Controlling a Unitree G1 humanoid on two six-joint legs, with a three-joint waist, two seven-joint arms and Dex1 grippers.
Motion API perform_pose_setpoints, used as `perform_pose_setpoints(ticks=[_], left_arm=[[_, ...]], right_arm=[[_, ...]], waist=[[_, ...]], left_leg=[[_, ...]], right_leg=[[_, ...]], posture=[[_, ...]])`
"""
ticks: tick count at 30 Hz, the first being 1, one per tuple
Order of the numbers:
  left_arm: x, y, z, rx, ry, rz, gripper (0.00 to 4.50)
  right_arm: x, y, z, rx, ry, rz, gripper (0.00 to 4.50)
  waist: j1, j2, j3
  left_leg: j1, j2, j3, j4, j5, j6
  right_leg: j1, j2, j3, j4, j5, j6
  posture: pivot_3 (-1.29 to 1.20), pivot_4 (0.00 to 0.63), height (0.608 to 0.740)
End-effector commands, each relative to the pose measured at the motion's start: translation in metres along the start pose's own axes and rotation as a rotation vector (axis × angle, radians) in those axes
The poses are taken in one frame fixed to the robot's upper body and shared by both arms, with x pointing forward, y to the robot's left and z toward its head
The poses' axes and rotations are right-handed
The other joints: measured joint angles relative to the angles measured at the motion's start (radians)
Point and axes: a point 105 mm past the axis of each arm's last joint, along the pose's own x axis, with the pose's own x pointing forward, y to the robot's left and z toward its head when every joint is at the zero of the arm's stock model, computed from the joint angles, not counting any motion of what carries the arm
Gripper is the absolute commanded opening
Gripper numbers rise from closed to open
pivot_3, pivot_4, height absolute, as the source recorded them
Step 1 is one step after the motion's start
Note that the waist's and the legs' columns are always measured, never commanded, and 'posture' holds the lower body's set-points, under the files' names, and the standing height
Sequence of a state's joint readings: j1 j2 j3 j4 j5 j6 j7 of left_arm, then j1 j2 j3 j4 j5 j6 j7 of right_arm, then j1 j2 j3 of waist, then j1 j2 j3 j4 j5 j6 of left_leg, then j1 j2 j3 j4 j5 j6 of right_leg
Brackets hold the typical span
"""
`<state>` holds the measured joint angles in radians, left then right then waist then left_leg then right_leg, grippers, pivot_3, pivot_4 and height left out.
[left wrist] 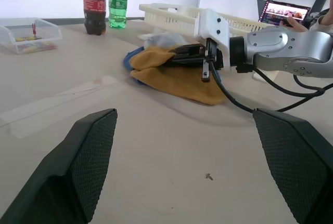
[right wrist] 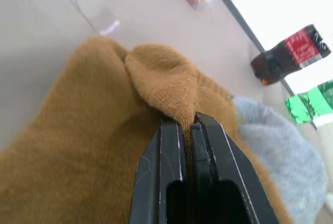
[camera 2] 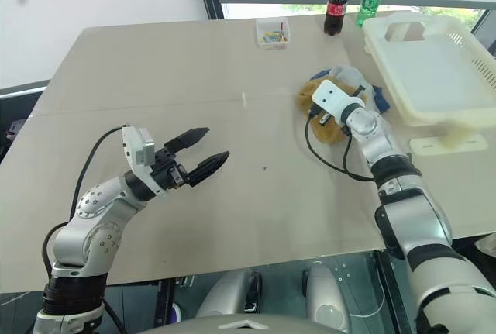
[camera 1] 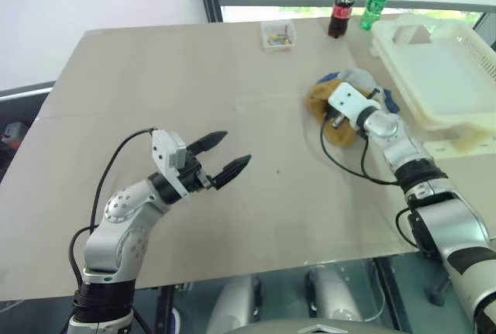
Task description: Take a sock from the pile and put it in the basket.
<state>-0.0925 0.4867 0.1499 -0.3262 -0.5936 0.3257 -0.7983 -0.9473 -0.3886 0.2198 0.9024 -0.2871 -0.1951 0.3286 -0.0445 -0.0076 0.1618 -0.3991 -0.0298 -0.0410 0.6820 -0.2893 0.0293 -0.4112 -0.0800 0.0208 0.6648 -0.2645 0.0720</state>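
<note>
While pinched, mustard sock [right wrist: 156, 83] bunched

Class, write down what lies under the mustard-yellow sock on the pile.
Blue sock peeks out beneath the mustard-yellow sock, with a pale grey sock beside it. The right gripper pinches a fold of the yellow one. Anything else underneath is covered.

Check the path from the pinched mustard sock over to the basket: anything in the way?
Nothing visible blocks it. The right gripper is shut on a fold of the mustard sock at the pile, and the basket sits right beside the pile with an open top. Only its slotted near wall must be cleared, so a lift first seems wise.
</note>
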Motion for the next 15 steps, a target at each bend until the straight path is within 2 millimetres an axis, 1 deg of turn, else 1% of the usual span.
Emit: perform_pose_setpoints(ticks=[1,4,6,8,11,14,15], left_arm=[[-0.002,-0.003,0.012,0.032,-0.032,-0.004,4.50],[-0.001,-0.002,0.012,0.030,-0.032,-0.001,4.50],[-0.002,-0.001,0.012,0.029,-0.033,0.003,4.50],[-0.003,0.000,0.013,0.028,-0.033,0.007,4.50],[-0.005,0.002,0.014,0.029,-0.033,0.012,4.50],[-0.010,0.009,0.018,0.032,-0.034,0.023,4.50],[-0.012,0.011,0.019,0.032,-0.034,0.027,4.50]], right_arm=[[0.001,-0.013,0.032,0.036,-0.108,-0.018,0.21],[-0.001,-0.004,0.045,0.115,-0.163,0.040,0.21],[-0.005,0.014,0.057,0.162,-0.206,0.130,0.21],[-0.011,0.038,0.068,0.173,-0.241,0.225,0.21],[-0.022,0.074,0.076,0.196,-0.262,0.349,0.21],[-0.036,0.113,0.087,0.210,-0.303,0.491,0.21],[-0.041,0.122,0.092,0.212,-0.320,0.528,0.21]], waist=[[0.000,0.000,0.000],[0.001,0.000,0.000],[0.001,0.000,0.000],[0.002,0.000,0.000],[0.003,0.000,0.000],[0.004,0.000,0.000],[0.003,0.000,0.000]], left_leg=[[0.000,0.000,0.000,0.000,0.000,0.000],[0.000,0.000,0.000,0.000,0.000,0.000],[0.000,0.000,0.000,0.000,0.000,0.000],[0.000,0.000,-0.001,0.000,0.000,0.000],[0.000,0.000,-0.001,0.000,0.000,0.000],[0.000,0.000,-0.001,0.001,0.000,0.000],[0.000,0.000,-0.002,0.001,0.000,0.000]], right_leg=[[0.000,0.000,0.000,0.000,0.000,0.000],[0.000,0.000,0.000,0.000,0.000,0.000],[0.000,0.000,0.000,0.000,0.000,0.000],[0.000,0.000,0.000,0.000,0.000,0.000],[0.000,0.000,0.000,0.000,0.000,0.000],[0.000,0.000,0.000,0.001,0.000,0.000],[0.000,0.000,-0.001,0.002,0.000,0.000]], posture=[[0.00,0.150,0.740],[0.00,0.150,0.740],[0.00,0.150,0.740],[0.00,0.150,0.740],[0.00,0.150,0.740],[0.00,0.150,0.740],[0.00,0.150,0.740]])
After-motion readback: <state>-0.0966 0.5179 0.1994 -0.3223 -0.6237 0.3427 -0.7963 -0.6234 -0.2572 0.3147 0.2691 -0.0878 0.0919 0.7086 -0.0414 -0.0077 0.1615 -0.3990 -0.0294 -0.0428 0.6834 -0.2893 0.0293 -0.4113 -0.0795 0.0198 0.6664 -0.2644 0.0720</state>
